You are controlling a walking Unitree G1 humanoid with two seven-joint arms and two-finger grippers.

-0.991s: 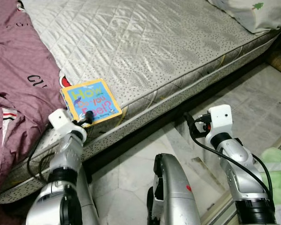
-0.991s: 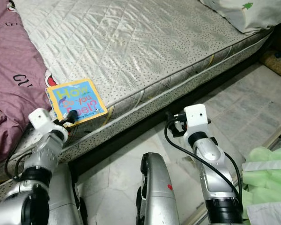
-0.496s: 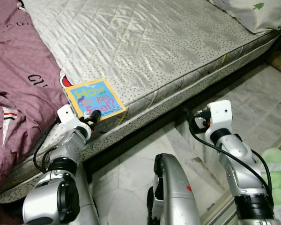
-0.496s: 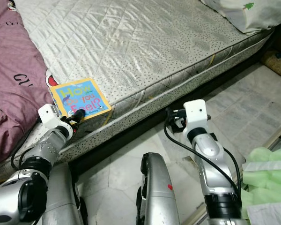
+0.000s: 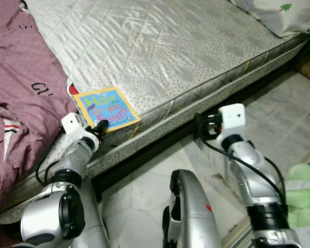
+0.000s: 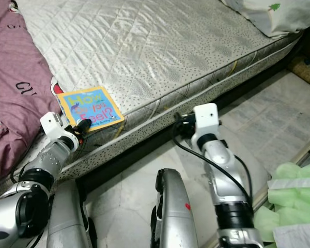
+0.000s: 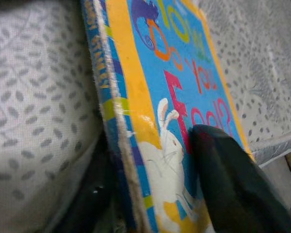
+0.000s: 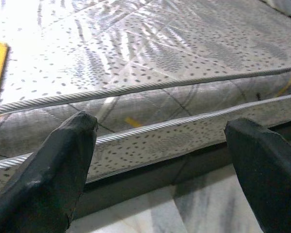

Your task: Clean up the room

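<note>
Children's board book (image 5: 107, 109), blue cover with yellow border, lies at the near edge of the mattress (image 5: 160, 46), left part of the scene, just right of the purple bedding (image 5: 18, 88). Its near corner overhangs the mattress edge slightly.

Left gripper (image 5: 99, 126) is at the book's near corner, clamped on it: in the left wrist view one black finger (image 7: 233, 184) presses on the cover beside the white rabbit drawing, the other sits under the book (image 7: 165, 97), mostly hidden.

Right gripper (image 8: 167, 160) hangs high over the marble floor (image 5: 279, 119), in front of the mattress side and to the right of the book, well apart from it. Its fingers (image 8: 58, 165) stand wide apart, holding nothing; they face the piped mattress side.

Pale pillow (image 5: 279, 15) with a small green tree print at the far right of the bed. Green plastic bag (image 6: 294, 196) on the floor, near right.
</note>
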